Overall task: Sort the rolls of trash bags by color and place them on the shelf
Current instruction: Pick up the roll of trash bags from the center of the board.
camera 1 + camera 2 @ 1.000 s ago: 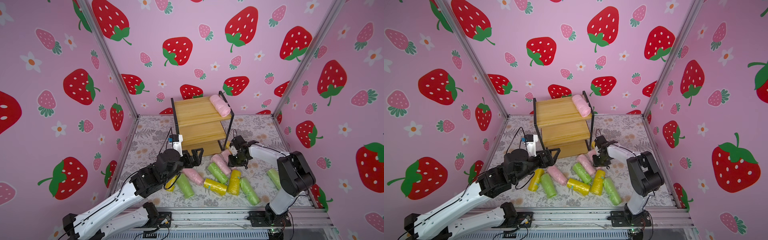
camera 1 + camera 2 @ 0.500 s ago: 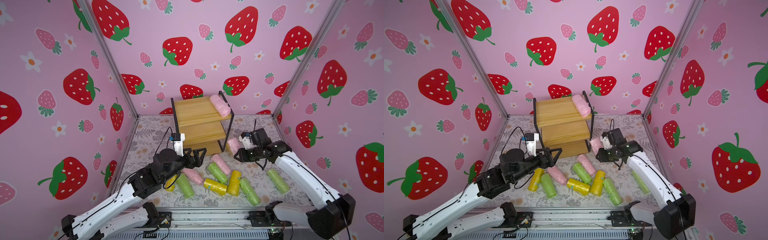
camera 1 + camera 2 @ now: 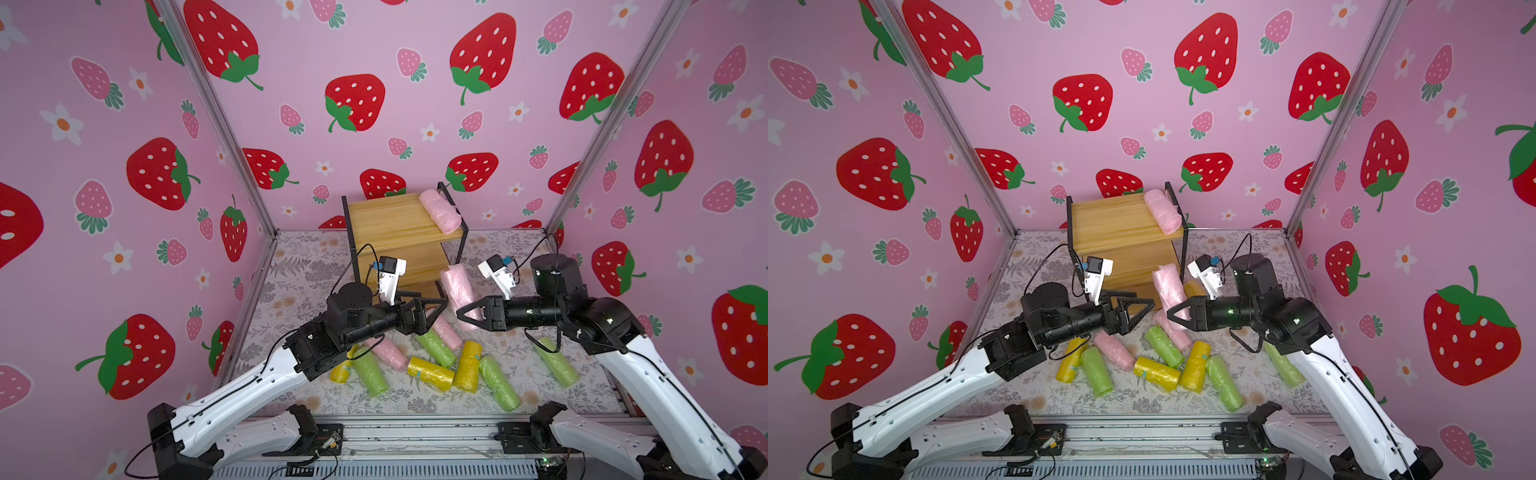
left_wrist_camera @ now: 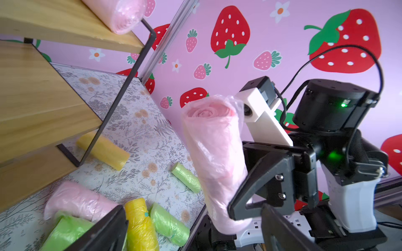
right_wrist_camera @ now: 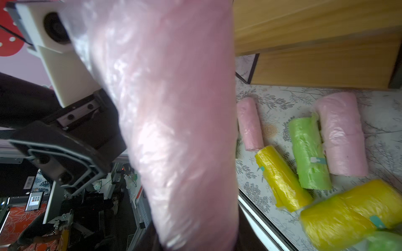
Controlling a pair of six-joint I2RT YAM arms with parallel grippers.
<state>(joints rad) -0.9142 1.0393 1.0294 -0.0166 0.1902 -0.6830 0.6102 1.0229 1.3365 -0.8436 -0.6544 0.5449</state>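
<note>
Lifting is what has changed: a second ago the right gripper [image 3: 467, 312] was down among the loose rolls [image 3: 430, 368]. Now it is clamping the lower half of a pink roll [image 3: 455, 282] and holding it nearly upright, clear of the tabletop [image 3: 316, 266], just beside the shelf [image 3: 395, 220] at its front right post. The left gripper [image 3: 432, 309] is waiting spread wide and empty, facing it. Another pink one [image 3: 439, 211] is lying at the top board's right edge, so this roll is probably heading there.
</note>
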